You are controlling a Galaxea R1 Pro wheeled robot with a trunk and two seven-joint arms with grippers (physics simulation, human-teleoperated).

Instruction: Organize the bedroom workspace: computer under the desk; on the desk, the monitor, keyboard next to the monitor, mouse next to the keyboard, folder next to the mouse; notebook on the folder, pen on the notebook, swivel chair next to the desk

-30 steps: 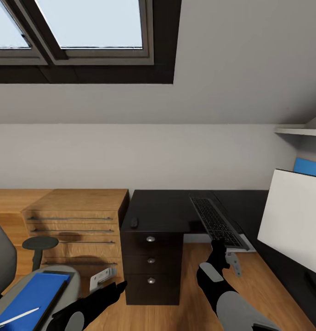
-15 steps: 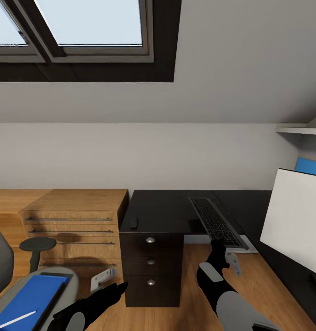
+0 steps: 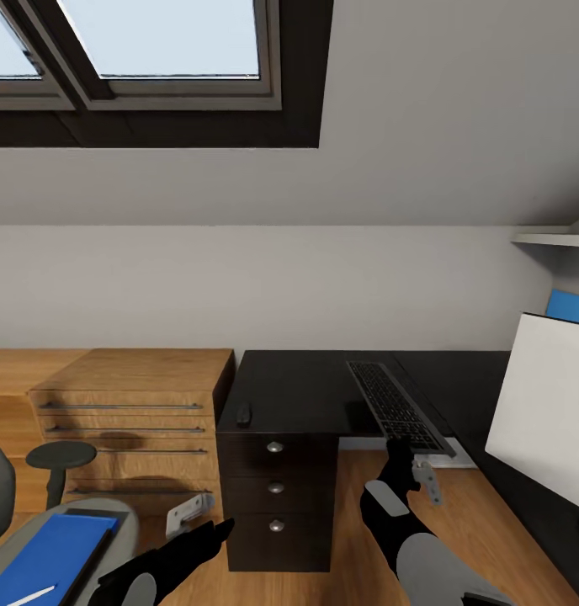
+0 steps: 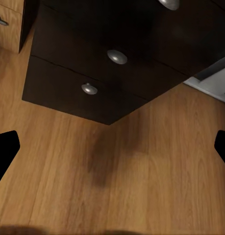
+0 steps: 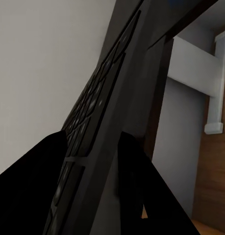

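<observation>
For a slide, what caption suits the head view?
Right end effector holding the keyboard above the desk, beside the monitor.

The bench (image 3: 306, 387) top is mostly bare, with a small mouse (image 3: 244, 411) near its front edge. The big monitor (image 3: 546, 404) blocks the right side.
</observation>
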